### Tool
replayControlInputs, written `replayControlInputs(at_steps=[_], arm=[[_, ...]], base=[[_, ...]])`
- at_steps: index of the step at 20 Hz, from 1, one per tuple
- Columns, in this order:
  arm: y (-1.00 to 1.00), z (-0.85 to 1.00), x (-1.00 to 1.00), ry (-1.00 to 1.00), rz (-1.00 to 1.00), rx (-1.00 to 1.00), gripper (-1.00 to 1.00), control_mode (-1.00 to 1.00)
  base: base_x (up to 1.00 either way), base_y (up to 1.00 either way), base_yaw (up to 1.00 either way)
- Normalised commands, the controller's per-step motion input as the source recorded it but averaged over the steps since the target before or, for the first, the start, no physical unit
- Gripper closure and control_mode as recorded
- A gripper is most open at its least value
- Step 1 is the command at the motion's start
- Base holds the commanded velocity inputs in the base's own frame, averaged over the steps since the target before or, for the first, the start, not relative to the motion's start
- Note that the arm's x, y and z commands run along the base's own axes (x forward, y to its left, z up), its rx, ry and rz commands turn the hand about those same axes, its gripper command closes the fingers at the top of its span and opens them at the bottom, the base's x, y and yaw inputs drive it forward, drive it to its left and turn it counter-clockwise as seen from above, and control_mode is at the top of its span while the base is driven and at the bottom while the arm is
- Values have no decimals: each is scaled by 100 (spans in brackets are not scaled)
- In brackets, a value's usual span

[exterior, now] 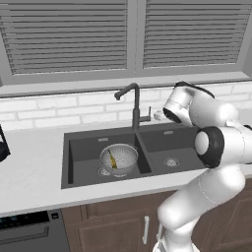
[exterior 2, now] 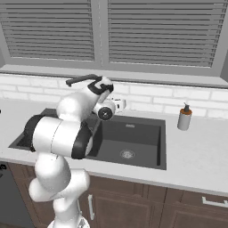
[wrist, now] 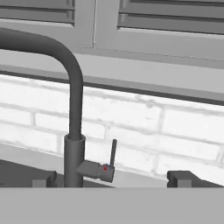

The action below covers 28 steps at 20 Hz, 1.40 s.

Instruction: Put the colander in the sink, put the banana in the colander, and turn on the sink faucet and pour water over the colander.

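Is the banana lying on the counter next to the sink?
No, the banana lies inside the colander, which sits in the sink's left basin.

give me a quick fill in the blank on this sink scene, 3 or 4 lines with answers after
1. The banana lies inside the ____.
2. The colander sits in the ____ basin of the sink, as seen from the left base view.
3. The claw has its jaws ____.
4. In the hand view, the faucet has a small ____ on its side.

Missing words: colander; left; open; lever
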Motion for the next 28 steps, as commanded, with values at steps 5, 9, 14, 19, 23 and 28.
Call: replayControlInputs(at_steps=[5,9,14,19,23,28], arm=[[0,-23,10,-5,0,0,-100,-100],[4,-11,16,-1,-1,0,-100,-100],[0,-4,10,0,0,8,-100,-100],[0,-13,29,-2,0,12,-100,-100],[0,-2,51,0,0,12,-100,-100],[-8,0,53,-1,0,9,-100,-100]], base=[[0,0,0],[0,0,0],[0,0,0],[0,0,0],[0,0,0],[0,0,0]])
